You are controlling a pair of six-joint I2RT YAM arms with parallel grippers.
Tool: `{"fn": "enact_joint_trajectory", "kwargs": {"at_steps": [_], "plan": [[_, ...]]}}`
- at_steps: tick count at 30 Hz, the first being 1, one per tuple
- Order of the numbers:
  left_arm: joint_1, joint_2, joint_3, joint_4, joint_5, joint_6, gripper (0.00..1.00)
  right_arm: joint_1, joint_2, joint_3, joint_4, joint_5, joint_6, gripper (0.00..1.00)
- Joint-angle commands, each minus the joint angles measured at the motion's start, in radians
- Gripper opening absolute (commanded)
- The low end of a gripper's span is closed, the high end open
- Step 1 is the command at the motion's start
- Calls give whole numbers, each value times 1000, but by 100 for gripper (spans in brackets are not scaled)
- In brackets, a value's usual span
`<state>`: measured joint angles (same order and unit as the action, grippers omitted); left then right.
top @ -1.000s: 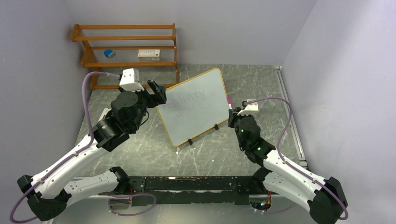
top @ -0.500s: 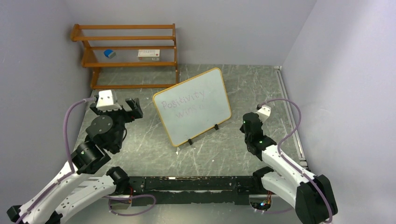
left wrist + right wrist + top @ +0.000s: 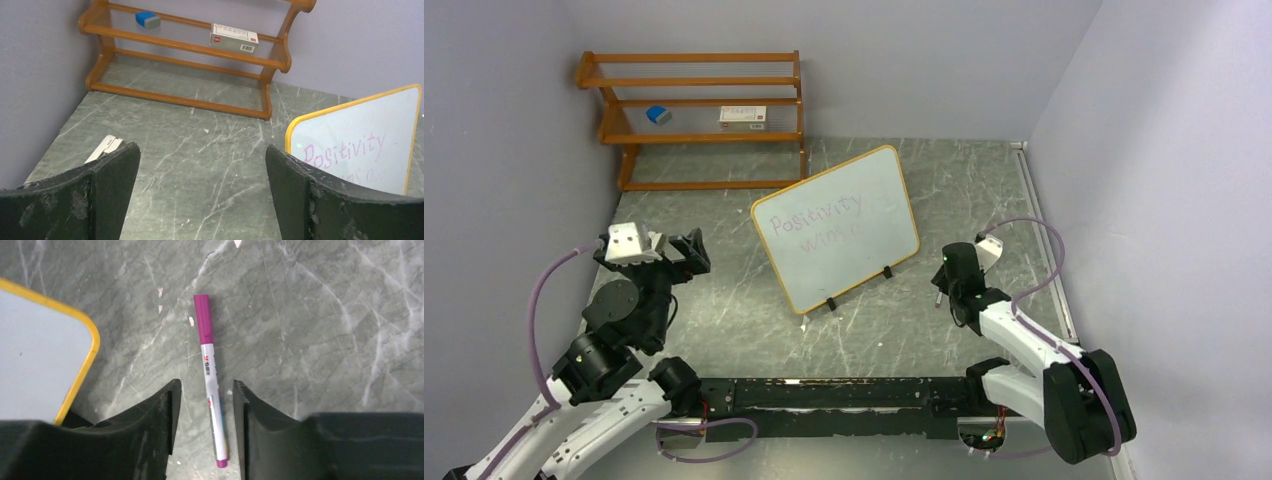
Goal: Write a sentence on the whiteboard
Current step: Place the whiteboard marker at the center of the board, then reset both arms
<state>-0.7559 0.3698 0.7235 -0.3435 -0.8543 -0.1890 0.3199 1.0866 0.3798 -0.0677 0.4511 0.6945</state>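
Whiteboard [image 3: 839, 232] carries the finished-looking sentence [image 3: 817, 226], so the purple marker [image 3: 205, 340] lies loose on the table [image 3: 325, 340] between parted right gripper [image 3: 206, 385] jaws; left gripper [image 3: 200, 150] is spread, empty.

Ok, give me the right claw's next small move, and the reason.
Probably lift the right claw straight up: the marker lies between its fingers with gaps on both sides, apparently released, and the sentence is already on the whiteboard.
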Motion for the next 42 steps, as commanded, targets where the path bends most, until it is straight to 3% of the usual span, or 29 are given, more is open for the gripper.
{"fn": "enact_joint_trajectory", "kwargs": {"at_steps": [1, 4, 7, 14, 19, 28, 42], "plan": [[7, -53, 0, -37, -23, -3, 98, -10, -93, -10, -41, -8, 41, 54], [6, -72, 15, -72, -24, -16, 98, -9, -186, 23, -116, -13, 17, 73], [6, -92, 41, -119, -24, -36, 98, -10, -273, 86, -228, 18, -15, 85], [7, -134, 96, -219, 3, -40, 98, -9, -420, 292, -505, 86, -111, 99], [6, -152, 136, -273, -1, -12, 98, -8, -558, 405, -561, 101, -256, 100], [6, -217, 121, -250, -16, 15, 98, -9, -809, 410, -402, -14, -503, 100], [7, -178, 103, -198, -28, 16, 98, -9, -846, 377, -337, -31, -561, 100]]}}
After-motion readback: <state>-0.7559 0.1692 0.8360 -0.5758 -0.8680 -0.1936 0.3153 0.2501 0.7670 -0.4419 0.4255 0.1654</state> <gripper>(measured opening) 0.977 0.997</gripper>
